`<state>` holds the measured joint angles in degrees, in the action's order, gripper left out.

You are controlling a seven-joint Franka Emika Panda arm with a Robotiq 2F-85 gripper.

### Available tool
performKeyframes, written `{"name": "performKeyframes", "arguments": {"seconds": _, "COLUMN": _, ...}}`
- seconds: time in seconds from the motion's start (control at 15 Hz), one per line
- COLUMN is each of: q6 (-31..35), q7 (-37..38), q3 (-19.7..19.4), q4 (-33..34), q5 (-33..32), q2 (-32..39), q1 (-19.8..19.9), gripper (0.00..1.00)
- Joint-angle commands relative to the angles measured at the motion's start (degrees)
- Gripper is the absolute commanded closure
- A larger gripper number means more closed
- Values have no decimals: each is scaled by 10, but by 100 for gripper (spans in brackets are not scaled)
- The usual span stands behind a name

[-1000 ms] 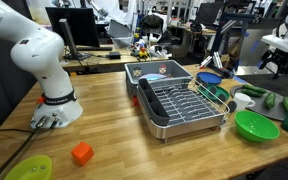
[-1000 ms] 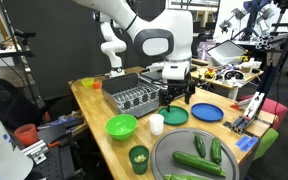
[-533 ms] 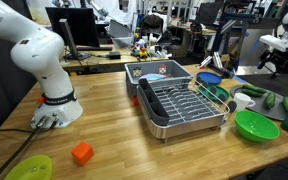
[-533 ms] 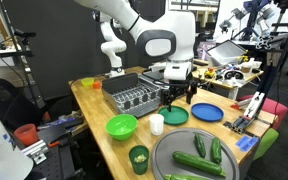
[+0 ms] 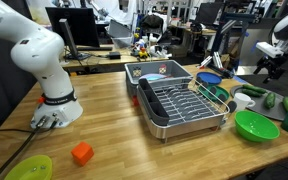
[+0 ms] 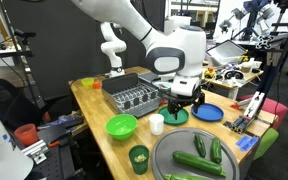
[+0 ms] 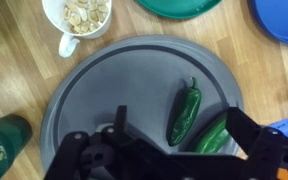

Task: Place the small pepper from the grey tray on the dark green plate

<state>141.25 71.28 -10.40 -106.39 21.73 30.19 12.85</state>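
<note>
Wrist view — glossy pepper (image 7: 185,110), round grey tray (image 7: 114,80)

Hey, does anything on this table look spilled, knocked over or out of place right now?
Nothing stands out. The peppers lie flat on the grey tray, the white cup stands upright with its contents inside, and the dark green plate and blue plate sit flat. No spill shows.
</note>
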Motion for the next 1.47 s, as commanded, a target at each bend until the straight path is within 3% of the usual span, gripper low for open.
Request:
{"name": "performKeyframes", "arguments": {"seconds": 0.0, "q6": 21, "q7": -2, "q3": 7, "q4": 61, "q5": 31, "q2": 67, "q1": 12, "gripper": 0}}
{"name": "performKeyframes", "arguments": {"seconds": 0.27, "q6": 46, "q7": 1, "q3": 4, "q4": 122, "q5": 28, "q2": 133, "q1": 12, "gripper": 0}}
{"name": "performKeyframes", "arguments": {"seconds": 0.87, "q6": 35, "q7": 19, "q3": 8, "q4": 210, "q5": 29, "q2": 223, "q1": 30, "gripper": 0}}
{"name": "performKeyframes", "arguments": {"seconds": 1.4, "q6": 33, "q7": 23, "q3": 10, "q4": 220, "q5": 26, "q2": 246, "q1": 30, "gripper": 0}}
